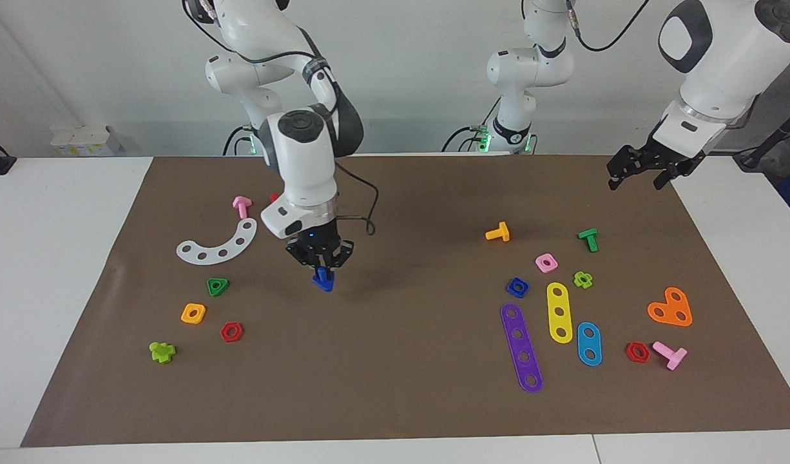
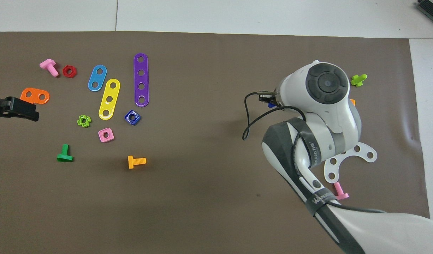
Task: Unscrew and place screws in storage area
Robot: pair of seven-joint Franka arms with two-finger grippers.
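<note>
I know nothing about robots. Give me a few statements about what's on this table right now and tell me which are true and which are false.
1. The right tool is shut on the dark-blue bolt. True.
2. The left tool is carrying the orange bolt. False: it holds nothing, and the orange bolt lies on the brown mat.
3. The blue square nut lies beside the purple strip. True.
4. The blue square nut is screwed onto the dark-blue bolt. False: they are far apart.
5. The pink square nut sits on the yellow strip. False: it lies on the mat, near the yellow strip.
</note>
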